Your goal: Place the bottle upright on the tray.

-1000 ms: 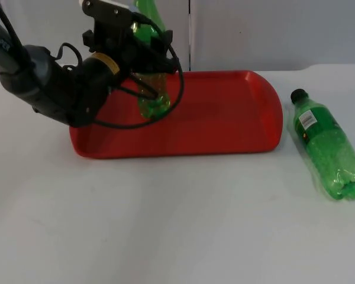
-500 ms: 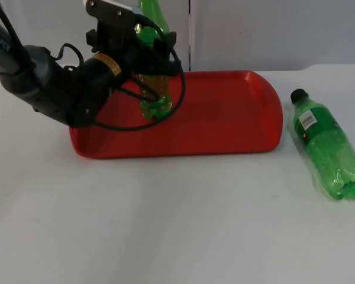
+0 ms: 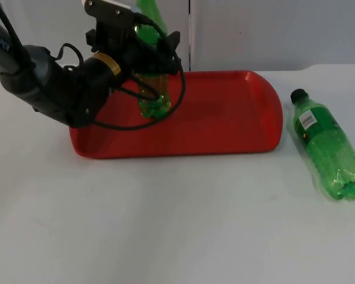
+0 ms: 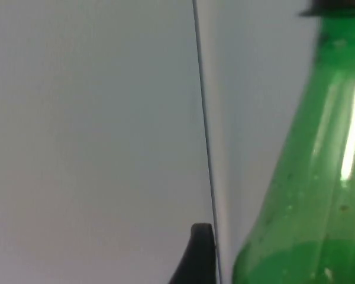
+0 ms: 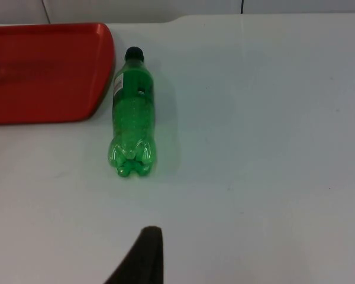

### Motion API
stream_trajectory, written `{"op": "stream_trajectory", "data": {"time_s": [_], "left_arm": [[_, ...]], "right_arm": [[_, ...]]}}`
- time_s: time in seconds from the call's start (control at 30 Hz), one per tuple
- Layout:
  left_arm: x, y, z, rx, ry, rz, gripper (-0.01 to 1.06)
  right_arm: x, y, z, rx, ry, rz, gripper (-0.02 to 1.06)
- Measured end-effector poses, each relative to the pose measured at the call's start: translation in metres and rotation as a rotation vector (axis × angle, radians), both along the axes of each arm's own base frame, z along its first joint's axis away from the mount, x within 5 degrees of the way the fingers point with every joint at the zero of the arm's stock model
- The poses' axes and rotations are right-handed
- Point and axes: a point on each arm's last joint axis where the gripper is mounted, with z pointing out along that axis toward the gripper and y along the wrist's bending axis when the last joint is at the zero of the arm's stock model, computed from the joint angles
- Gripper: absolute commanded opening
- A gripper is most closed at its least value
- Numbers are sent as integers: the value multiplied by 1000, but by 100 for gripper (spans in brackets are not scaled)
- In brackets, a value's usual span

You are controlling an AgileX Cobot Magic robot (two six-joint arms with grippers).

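Observation:
A green plastic bottle (image 3: pixel 154 100) stands about upright over the back left part of the red tray (image 3: pixel 225 118). My left gripper (image 3: pixel 149 54) is opening around its body. I cannot tell whether its base touches the tray floor. The left wrist view shows this bottle's (image 4: pixel 310 195) neck and shoulder close beside a black fingertip (image 4: pixel 198 254), with the grey wall behind. A second green bottle (image 3: pixel 326 145), with a black cap, lies on its side on the white table right of the tray. The right wrist view has this lying bottle (image 5: pixel 131 115) ahead of my waiting right gripper (image 5: pixel 143 257).
The tray's right end (image 5: pixel 59 71) lies just left of the lying bottle. The grey partition wall (image 3: pixel 272 29) closes off the table right behind the tray. Bare white table (image 3: pixel 177 225) stretches in front of the tray.
My left gripper has shifted slightly to the right with the bottle held in it, and the bottle's base has moved a little. The lying bottle stays put.

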Motion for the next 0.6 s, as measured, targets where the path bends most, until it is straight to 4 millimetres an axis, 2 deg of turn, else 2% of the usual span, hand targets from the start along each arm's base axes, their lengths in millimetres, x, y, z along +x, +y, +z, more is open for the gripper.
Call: {"op": "stream_trajectory", "data": {"time_s": [0.17,0.27,0.6], "left_arm": [[-1,-1,0,7,-5,-16,77],[-1,-3,0,18,-9,-31,105],[-1,-3,0,-7,2,-33,105]], "right_arm": [[0,0,0,0,0,0,98],[0,0,0,0,0,0,98],[0,0,0,0,0,0,98]]}}
